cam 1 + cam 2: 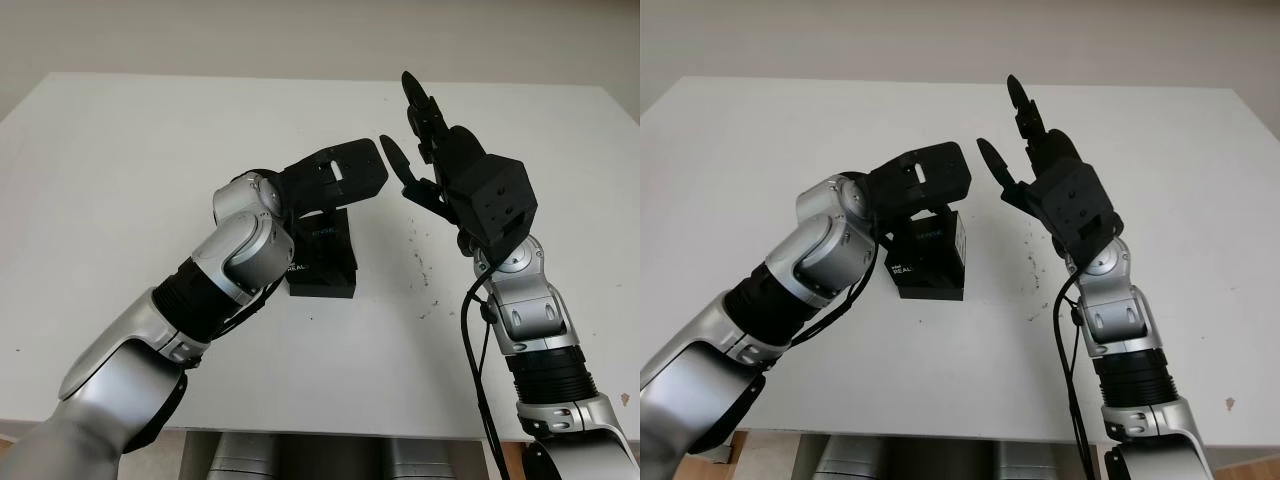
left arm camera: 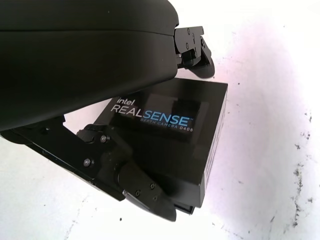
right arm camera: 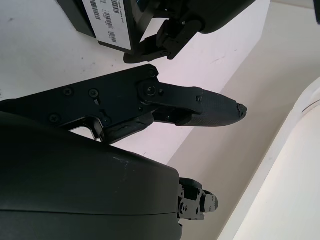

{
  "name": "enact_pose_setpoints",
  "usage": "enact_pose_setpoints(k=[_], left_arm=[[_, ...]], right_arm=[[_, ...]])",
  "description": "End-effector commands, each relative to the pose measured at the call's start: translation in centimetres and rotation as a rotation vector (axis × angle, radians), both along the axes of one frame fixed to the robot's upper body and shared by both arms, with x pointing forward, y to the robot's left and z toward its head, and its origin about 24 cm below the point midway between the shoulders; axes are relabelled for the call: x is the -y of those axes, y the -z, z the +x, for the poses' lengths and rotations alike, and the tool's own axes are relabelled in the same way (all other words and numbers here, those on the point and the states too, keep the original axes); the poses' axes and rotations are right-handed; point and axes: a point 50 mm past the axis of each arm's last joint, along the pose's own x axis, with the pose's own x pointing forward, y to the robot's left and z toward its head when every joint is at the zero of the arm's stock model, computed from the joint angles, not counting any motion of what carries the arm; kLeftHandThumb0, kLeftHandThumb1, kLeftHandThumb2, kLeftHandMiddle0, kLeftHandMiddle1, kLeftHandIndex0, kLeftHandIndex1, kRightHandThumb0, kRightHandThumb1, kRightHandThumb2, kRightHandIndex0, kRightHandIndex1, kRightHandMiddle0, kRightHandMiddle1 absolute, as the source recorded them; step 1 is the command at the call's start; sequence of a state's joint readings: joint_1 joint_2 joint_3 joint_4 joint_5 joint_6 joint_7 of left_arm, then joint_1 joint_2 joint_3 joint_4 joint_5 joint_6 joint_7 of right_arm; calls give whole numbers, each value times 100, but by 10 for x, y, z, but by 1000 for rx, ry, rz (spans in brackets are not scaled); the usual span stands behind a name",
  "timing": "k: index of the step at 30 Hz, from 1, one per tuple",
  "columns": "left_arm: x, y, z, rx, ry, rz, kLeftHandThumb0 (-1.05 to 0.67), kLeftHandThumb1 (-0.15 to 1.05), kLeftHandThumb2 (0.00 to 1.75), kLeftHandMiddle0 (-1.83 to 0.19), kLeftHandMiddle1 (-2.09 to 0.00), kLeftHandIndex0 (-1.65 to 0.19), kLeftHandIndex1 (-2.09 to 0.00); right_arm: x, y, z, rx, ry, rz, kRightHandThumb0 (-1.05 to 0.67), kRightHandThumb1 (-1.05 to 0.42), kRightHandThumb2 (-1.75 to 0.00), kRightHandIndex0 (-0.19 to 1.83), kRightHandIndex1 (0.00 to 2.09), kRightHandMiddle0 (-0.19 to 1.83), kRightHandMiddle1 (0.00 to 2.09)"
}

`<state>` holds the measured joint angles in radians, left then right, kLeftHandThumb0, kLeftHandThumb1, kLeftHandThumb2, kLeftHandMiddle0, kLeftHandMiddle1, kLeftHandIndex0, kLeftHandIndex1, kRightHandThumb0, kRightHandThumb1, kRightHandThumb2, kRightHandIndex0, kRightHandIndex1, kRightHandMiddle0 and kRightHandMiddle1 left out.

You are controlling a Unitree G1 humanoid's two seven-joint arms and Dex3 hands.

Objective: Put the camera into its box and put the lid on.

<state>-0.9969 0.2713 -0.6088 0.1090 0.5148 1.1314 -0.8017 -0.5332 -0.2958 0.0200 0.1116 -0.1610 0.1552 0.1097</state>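
Hovering over the closed box (image 1: 322,262) mid-desk (image 1: 120,160), the left hand (image 1: 335,175) has fingers spread; right hand (image 1: 440,160) beside it, fingers spread, empty.

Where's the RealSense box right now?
The black RealSense box sits on the white table near its middle, directly under the left hand, which hovers over its lid; the open right hand is raised just to its right.

the right hand (image 3: 150,130) is open above the white table (image 3: 35,60), one black finger (image 3: 210,110) reaching out past the table's edge. beyond it, a black box (image 3: 100,20) with a barcode label sits by the left hand (image 3: 185,20).
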Motion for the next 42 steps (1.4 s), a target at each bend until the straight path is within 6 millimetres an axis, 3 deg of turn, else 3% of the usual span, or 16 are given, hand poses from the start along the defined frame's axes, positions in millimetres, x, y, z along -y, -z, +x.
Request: enact_pose_setpoints(k=[1,3,6,8,10,11,14,17,18,22,27,33,37,41,42], left_arm=[[21,10,-12,-70,108,-33,-40,105,11,19,-126,15,-45],[22,10,-12,-71,117,-38,-39,105,9,16,-162,13,-52],[22,9,-14,-53,170,-1,-41,105,8,8,-180,18,-63],[22,9,-16,-33,217,35,-44,105,9,-4,-181,17,-78],[22,9,-17,-14,277,87,-47,105,10,-8,-173,15,-106],[22,9,-18,-15,307,114,-48,105,10,-8,-178,15,-117],[22,11,-21,-46,366,160,-50,105,12,15,-158,18,-138],[23,12,-24,-61,397,169,-52,105,10,19,-175,11,-163],[23,12,-25,-67,407,167,-52,105,10,19,-167,13,-169],[24,12,-28,-79,424,167,-54,105,10,19,-138,17,-178],[23,13,-29,-80,443,171,-55,105,11,19,-148,19,-186],[23,15,-31,-86,444,152,-54,105,12,19,-162,19,-166],[26,12,-34,-101,450,126,-54,105,14,19,-145,19,-172],[28,10,-36,-107,451,106,-55,105,13,19,-152,19,-184],[28,9,-36,-105,451,103,-55,105,12,19,-148,19,-169]], right_arm=[[0,-6,1,24,-5,-3,-77,-105,-56,-1,6,0,14],[0,-7,1,20,0,-3,-77,-105,-56,-1,6,0,14],[0,-8,1,17,5,-2,-77,-105,-55,-1,6,0,14],[0,-8,1,15,4,-5,-76,-105,-56,-1,6,-1,14],[0,-9,1,16,5,-7,-76,-105,-56,-2,6,-1,14],[0,-9,1,18,5,-9,-76,-105,-56,-1,6,-1,14],[0,-11,0,22,1,-12,-73,-105,-56,-1,6,-1,14],[0,-11,0,24,-2,-16,-75,-105,-55,-1,6,-1,15],[0,-11,0,25,-5,-17,-74,-105,-55,-1,6,-1,15],[0,-10,0,26,-3,-16,-73,-105,-55,-1,6,0,15],[0,-11,1,20,3,-16,-74,-105,-56,0,6,-2,15],[0,-11,1,28,4,-29,-72,-105,-56,-1,6,-1,16],[-1,-10,1,31,2,-21,-73,-105,-56,0,6,-1,16],[-1,-9,0,29,8,-23,-73,-105,-55,-1,6,-1,17],[-1,-9,0,29,8,-23,-73,-105,-55,-1,6,-1,17]])
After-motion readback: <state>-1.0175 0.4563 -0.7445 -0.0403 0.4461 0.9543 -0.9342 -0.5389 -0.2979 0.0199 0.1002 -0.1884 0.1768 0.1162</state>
